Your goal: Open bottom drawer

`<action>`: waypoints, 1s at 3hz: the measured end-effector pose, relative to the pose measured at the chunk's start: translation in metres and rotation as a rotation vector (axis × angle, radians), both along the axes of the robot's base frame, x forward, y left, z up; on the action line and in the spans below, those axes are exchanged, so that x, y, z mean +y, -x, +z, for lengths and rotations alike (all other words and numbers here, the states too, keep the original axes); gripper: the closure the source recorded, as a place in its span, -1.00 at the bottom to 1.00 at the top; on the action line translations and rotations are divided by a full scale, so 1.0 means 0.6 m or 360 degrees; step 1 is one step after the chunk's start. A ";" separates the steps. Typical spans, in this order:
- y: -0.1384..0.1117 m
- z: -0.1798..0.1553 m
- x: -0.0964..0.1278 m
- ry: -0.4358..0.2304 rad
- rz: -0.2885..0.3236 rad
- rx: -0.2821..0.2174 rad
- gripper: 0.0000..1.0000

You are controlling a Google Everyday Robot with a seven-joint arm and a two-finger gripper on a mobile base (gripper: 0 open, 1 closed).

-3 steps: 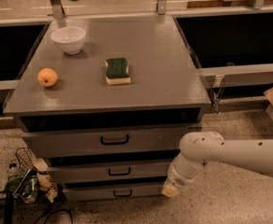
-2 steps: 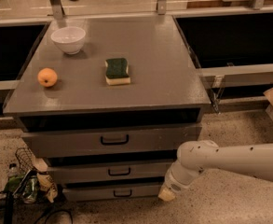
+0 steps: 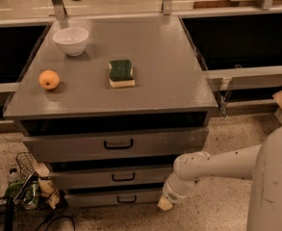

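Approach step: gripper low at the right end of the bottom drawer, clenched shut. Next move: align with the handle.

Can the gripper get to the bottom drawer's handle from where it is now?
Probably yes. The gripper hangs low by the right end of the bottom drawer, and nothing stands between it and the black handle.

The arm has swung lower and further left. The gripper now hangs just off the right end of the bottom drawer, lower than it was a second ago. The robot's pale body has come into sight at the lower right, where only the arm showed before.
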State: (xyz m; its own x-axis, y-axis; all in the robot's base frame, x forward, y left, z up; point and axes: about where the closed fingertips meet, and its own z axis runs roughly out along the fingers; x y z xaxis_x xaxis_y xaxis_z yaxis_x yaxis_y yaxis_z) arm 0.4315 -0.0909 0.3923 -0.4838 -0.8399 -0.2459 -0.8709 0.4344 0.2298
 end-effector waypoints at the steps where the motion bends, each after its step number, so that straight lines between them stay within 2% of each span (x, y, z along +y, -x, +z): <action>1: 0.000 0.000 0.000 0.0000 0.0000 0.0000 1.00; 3: 0.024 -0.081 -0.010 0.0032 -0.0150 0.0009 1.00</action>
State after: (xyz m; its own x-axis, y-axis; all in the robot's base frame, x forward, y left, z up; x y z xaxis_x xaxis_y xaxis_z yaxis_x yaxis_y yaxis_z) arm 0.4173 -0.0971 0.3435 -0.5625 -0.7953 -0.2262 -0.8245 0.5191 0.2252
